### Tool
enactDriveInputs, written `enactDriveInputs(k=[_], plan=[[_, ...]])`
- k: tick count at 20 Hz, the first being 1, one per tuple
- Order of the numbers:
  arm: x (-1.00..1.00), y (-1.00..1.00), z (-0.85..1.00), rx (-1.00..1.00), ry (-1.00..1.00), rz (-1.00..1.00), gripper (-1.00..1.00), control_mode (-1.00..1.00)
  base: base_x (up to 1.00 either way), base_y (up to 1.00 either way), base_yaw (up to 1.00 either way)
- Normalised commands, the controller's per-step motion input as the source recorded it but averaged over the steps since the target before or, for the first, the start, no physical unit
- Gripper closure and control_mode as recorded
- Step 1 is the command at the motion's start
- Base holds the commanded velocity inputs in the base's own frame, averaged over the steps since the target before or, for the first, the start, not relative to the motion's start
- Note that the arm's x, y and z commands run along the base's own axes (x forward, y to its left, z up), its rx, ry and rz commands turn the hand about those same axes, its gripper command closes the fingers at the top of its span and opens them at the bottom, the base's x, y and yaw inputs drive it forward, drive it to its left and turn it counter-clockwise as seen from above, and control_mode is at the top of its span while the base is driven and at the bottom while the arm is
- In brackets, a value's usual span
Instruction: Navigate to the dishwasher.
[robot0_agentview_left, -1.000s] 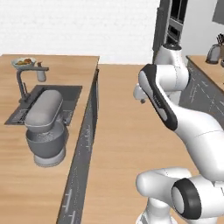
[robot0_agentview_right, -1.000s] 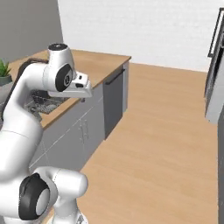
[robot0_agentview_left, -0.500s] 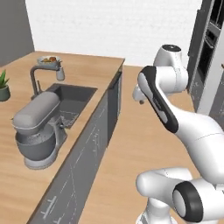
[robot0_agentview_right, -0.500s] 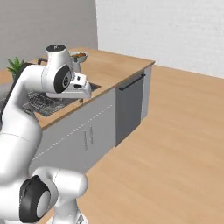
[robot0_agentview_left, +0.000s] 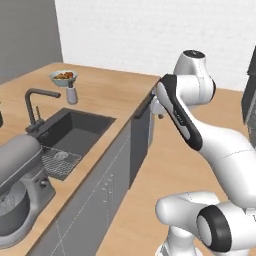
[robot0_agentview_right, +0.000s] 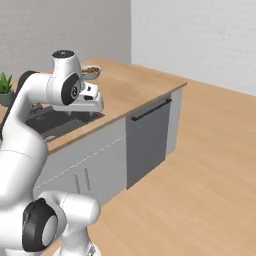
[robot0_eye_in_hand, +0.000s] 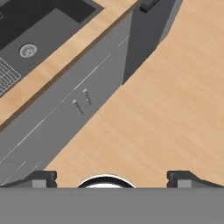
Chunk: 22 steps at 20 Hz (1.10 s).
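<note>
Sitting at the far end of the cabinet run, under the wooden tabletop (robot0_agentview_right: 145, 92): the dishwasher (robot0_agentview_right: 146, 141), a flat dark grey front with its long black bar handle (robot0_agentview_right: 151, 109) running level along the top edge, parallel to the tabletop's lip; showing in the left base view as a narrow dark panel (robot0_agentview_left: 141, 140) seen edge-on, and in the hand view as a dark front (robot0_eye_in_hand: 148, 37) toward the upper middle. Lying ahead of the base and off to its left, further along the cabinets than the lighter grey cabinet doors (robot0_agentview_right: 82, 172) with their 2 small handles (robot0_eye_in_hand: 82, 102), which are standing between robot and target; judging from this, still some floor to cover, travelling along the cabinet line and then turning to face the panel square on.

Carrying the arm folded high over the base, elbow raised, hand tucked near the tabletop's edge with the jaws (robot0_eye_in_hand: 112, 177) pointing down at the wooden floor (robot0_eye_in_hand: 166, 109); fingertips (robot0_eye_in_hand: 42, 178) standing wide apart at the bottom corners of the hand view, clamped on nothing.

Further out, on the tabletop: the dark sink (robot0_agentview_left: 70, 135) with a black faucet (robot0_agentview_left: 37, 102), a small bowl (robot0_agentview_left: 63, 76) of food beyond it, a grey stand mixer (robot0_agentview_left: 17, 190) nearest the camera, a potted plant (robot0_agentview_right: 6, 89) at the far left of the right base view.
</note>
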Motion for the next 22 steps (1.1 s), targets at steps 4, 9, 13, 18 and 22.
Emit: enactDriveInputs(k=[4, 9, 13, 18, 22], plan=[[0.00, 0.00, 0.00, 0.00, 0.00, 0.00, -1.00, 1.00, 1.00, -0.84, 0.37], [0.00, 0.00, 0.00, 0.00, 0.00, 0.00, -1.00, 1.00, 1.00, -0.89, 0.39], [0.00, 0.00, 0.00, 0.00, 0.00, 0.00, -1.00, 1.00, 1.00, -0.94, 0.38], [0.00, 0.00, 0.00, 0.00, 0.00, 0.00, -1.00, 1.00, 1.00, -0.92, 0.38], [0.00, 0.00, 0.00, 0.00, 0.00, 0.00, -1.00, 1.00, 0.99, -0.88, 0.37]])
